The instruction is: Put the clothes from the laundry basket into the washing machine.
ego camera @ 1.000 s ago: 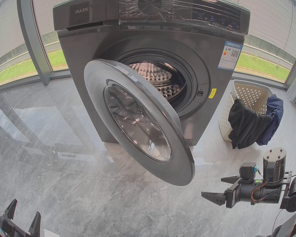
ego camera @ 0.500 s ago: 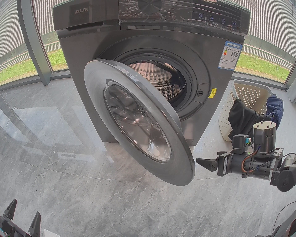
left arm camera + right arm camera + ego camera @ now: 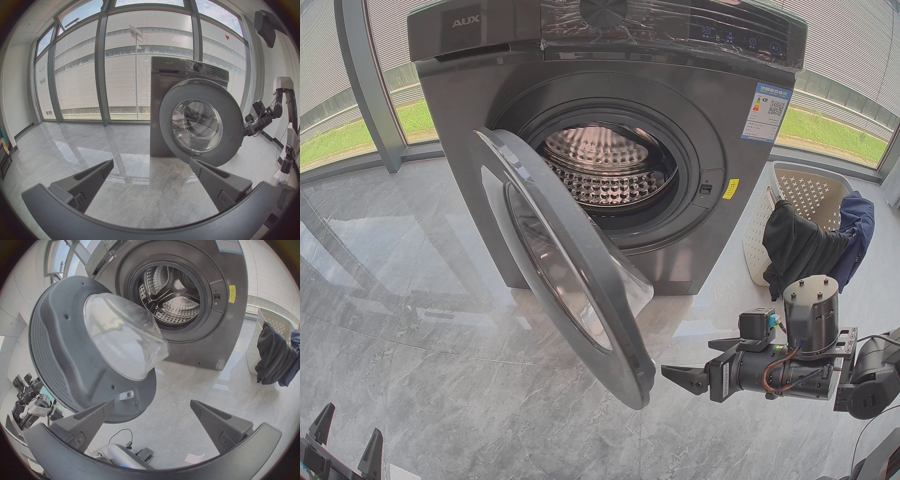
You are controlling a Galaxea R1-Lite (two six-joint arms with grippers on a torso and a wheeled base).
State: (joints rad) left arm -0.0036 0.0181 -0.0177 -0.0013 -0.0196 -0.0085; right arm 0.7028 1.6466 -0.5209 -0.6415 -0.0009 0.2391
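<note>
The big grey washing machine (image 3: pixel 487 94) stands on the shiny floor (image 3: pixel 425 262) by the windows. Its round door (image 3: pixel 569 275) hangs open, swung out to the near left, and the shiny drum (image 3: pixel 600 162) shows inside. The white laundry basket (image 3: pixel 806 187) sits on the floor just right of the machine. A black piece of clothing (image 3: pixel 800 250) hangs over its near rim, and a blue piece (image 3: pixel 857 228) hangs beside it on the right. The right gripper (image 3: pixel 689 357) is low, near the door's loose edge, with its jaws apart. The left gripper (image 3: pixel 352 420) is at the near left, well away from the machine, jaws apart too.
</note>
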